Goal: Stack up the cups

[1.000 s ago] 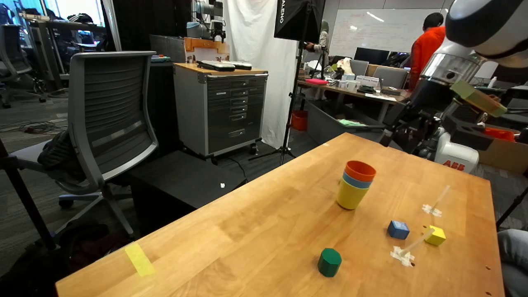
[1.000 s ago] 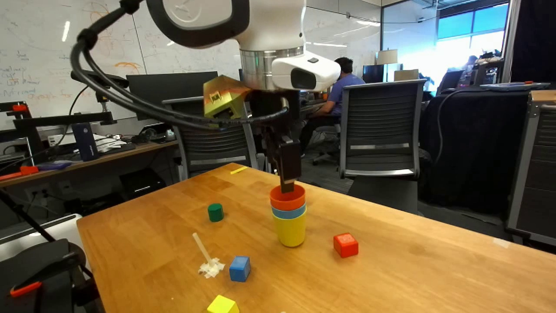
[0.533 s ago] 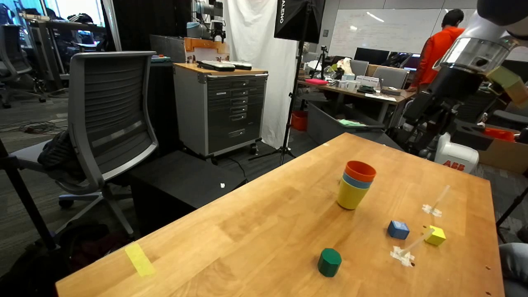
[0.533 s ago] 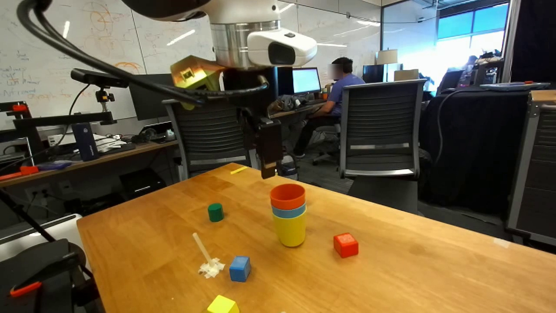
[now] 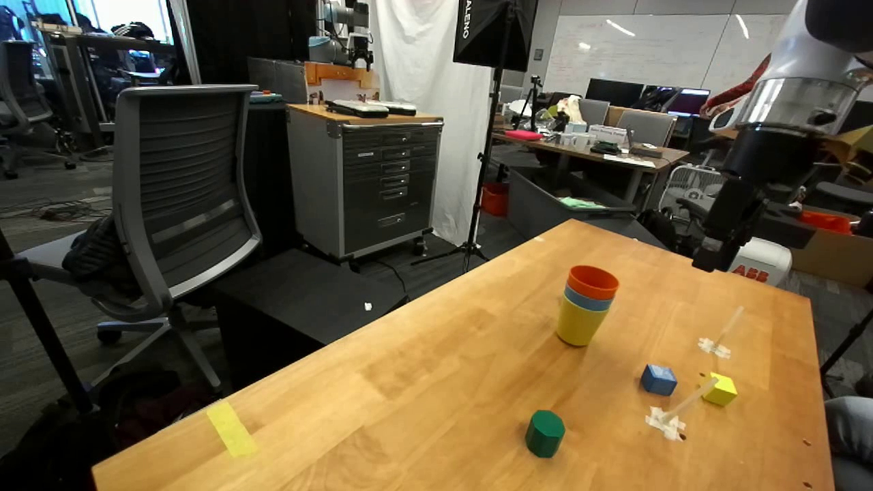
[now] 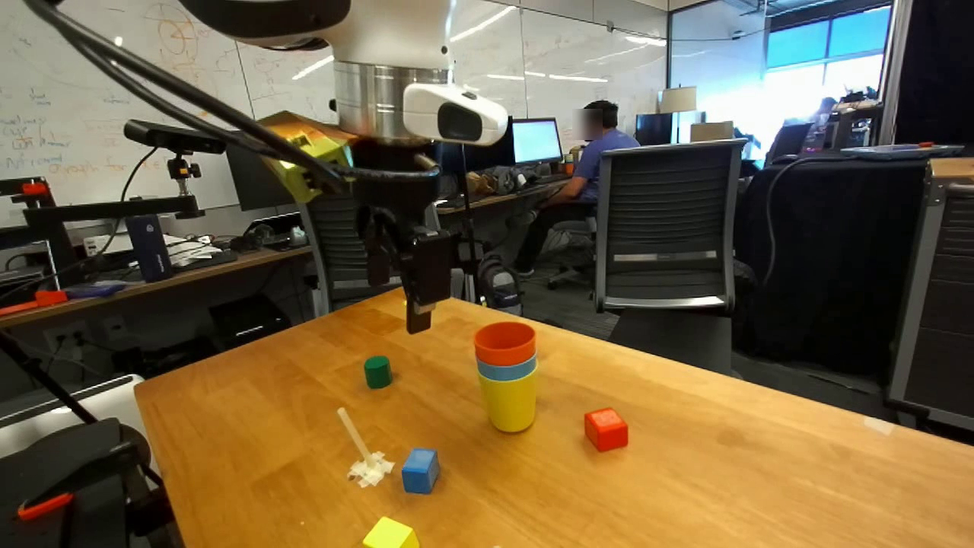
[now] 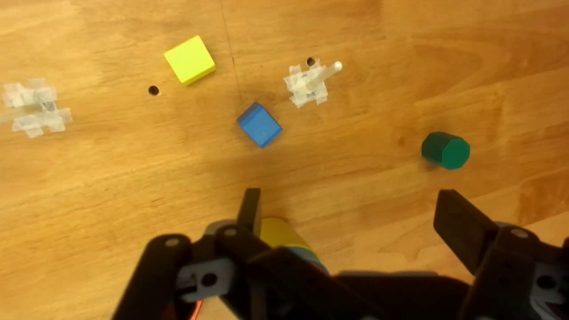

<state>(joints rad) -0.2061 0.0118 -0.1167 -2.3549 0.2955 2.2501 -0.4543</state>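
The three cups stand nested in one upright stack on the table. The orange-red cup (image 5: 590, 285) is on top, the blue cup (image 5: 586, 301) shows as a band below it, and the yellow cup (image 5: 580, 323) is at the bottom. The orange-red cup (image 6: 505, 354), blue cup (image 6: 507, 371) and yellow cup (image 6: 509, 403) also show in an exterior view. My gripper (image 6: 399, 301) is open and empty, above the table and beside the stack, apart from it. In the wrist view the jaws stand wide apart (image 7: 349, 195); the left finger and linkage partly hide the yellow cup (image 7: 280, 233).
A red block (image 6: 606, 429), a blue block (image 6: 420, 470), a yellow block (image 6: 392, 534) and a green block (image 6: 377, 372) lie around the stack. Thin pale sticks (image 5: 728, 326) (image 5: 690, 401) rise from white tape on the table.
The gripper was at the orange-red cup's rim a second ago. It has moved up and away, then a little lower. The stack stayed standing; its upper cups shifted very slightly.
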